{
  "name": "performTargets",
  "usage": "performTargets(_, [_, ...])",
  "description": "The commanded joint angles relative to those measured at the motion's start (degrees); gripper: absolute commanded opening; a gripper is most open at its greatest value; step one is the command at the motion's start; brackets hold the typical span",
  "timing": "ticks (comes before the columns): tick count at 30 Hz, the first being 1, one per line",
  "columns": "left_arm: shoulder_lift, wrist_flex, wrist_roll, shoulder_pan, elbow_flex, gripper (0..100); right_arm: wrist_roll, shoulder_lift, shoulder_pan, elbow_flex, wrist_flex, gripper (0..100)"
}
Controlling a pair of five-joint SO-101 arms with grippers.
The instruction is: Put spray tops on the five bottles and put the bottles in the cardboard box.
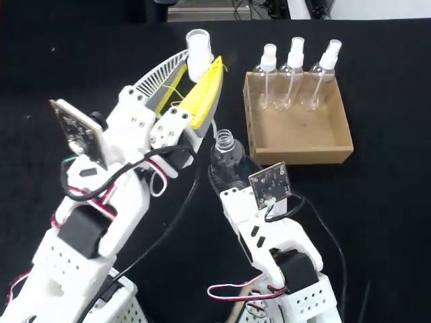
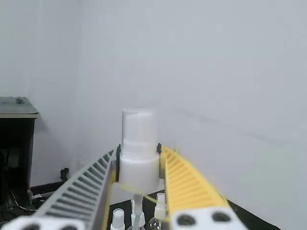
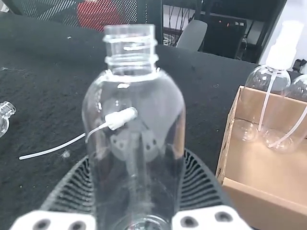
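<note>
left tool [image 1: 197,67] – one ribbed grey finger, one yellow – clamps a white plastic spray top [image 1: 199,48], raised off the black worktop [image 1: 384,229]. right tool [image 1: 229,180], dark ribbed fingers, grips a clear round-shouldered bottle [image 1: 229,156] upright, threaded neck open, near the cardboard box [image 1: 340,151]. three capped bottles [image 1: 294,84] stand along the box's far wall. right wrist view adds a thin white tube [image 3: 53,149] beyond the bottle.

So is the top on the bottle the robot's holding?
Off. The bottle in the right hand has a bare open neck; the spray top sits apart in the left hand.
</note>
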Motion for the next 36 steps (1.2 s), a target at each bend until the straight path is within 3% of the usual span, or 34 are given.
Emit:
performTargets(1, [1.8, -5.6, 0.5, -0.3, 1.2, 3, 0.3, -5.7, 0.7, -4.0, -0.4, 1.1])
performTargets(19, [8.3, -2.2, 0.6, 1.5, 1.6, 3, 0.3, -5.7, 0.7, -3.7, -2.4, 1.1])
performTargets(26, [8.2, 1.0, 10.4, 3.5, 6.9, 3, 0.3, -5.7, 0.7, -3.6, -3.7, 1.1])
performTargets(30, [8.2, 1.0, 11.0, 3.0, 8.7, 4, 0.3, -5.7, 0.7, -2.6, -4.0, 1.1])
performTargets(36, [1.1, 6.8, 11.3, 3.1, 11.6, 24, 0.3, -5.7, 0.7, -2.6, -4.0, 1.1])
